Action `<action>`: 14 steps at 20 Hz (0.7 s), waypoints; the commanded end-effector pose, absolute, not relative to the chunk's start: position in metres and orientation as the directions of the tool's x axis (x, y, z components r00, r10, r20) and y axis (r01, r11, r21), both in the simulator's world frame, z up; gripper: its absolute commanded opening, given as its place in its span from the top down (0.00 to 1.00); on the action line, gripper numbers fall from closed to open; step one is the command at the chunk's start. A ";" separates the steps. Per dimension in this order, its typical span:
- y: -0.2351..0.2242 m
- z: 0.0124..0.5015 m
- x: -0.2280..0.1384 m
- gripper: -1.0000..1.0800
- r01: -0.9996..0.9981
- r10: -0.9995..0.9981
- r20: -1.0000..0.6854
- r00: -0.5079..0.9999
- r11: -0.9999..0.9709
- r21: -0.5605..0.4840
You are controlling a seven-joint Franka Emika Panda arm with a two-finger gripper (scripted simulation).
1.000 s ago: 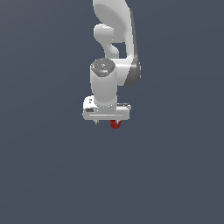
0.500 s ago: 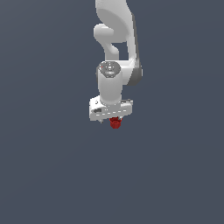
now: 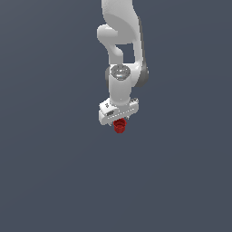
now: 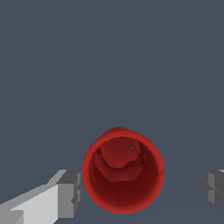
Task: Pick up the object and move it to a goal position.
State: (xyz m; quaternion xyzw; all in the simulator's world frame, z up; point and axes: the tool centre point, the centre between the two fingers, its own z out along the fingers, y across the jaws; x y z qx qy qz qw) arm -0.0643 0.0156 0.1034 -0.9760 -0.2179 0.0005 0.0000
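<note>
The object is a small dark-red cup (image 3: 119,127), seen just under the white gripper (image 3: 119,122) in the exterior view. In the wrist view I look down into the cup's open mouth (image 4: 123,175), and it sits between the two grey fingertips. One fingertip (image 4: 70,192) is right beside the cup's rim. The other fingertip (image 4: 213,189) stands well apart from it. The gripper (image 4: 141,190) is open around the cup, not closed on it. The fingertips just show below the hand in the exterior view.
The white arm (image 3: 121,41) rises straight above the hand. Everything around is a plain dark grey surface with no other objects or edges in view.
The hand has turned about its vertical axis and shifted slightly to the exterior view's right. The red cup stays directly beneath it.
</note>
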 end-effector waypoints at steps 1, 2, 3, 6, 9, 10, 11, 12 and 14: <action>0.019 0.100 -0.070 0.04 0.459 0.459 0.000 0.889 -0.889 0.000; 0.020 0.099 -0.072 0.04 0.468 0.468 0.000 0.884 -0.884 0.000; 0.020 0.099 -0.073 0.04 0.475 0.475 0.000 0.880 -0.880 0.000; 0.021 0.097 -0.075 0.04 0.487 0.487 0.000 0.873 -0.873 0.000; 0.021 0.097 -0.075 0.04 0.483 0.483 0.000 0.876 -0.876 0.000; 0.021 0.096 -0.075 0.04 0.483 0.483 0.000 0.876 -0.876 0.000; 0.021 0.095 -0.075 0.04 0.483 0.483 0.000 0.876 -0.876 0.000; 0.021 0.092 -0.075 0.04 0.484 0.484 0.000 0.875 -0.875 0.000; 0.021 0.086 -0.075 0.04 0.484 0.484 0.000 0.875 -0.875 0.000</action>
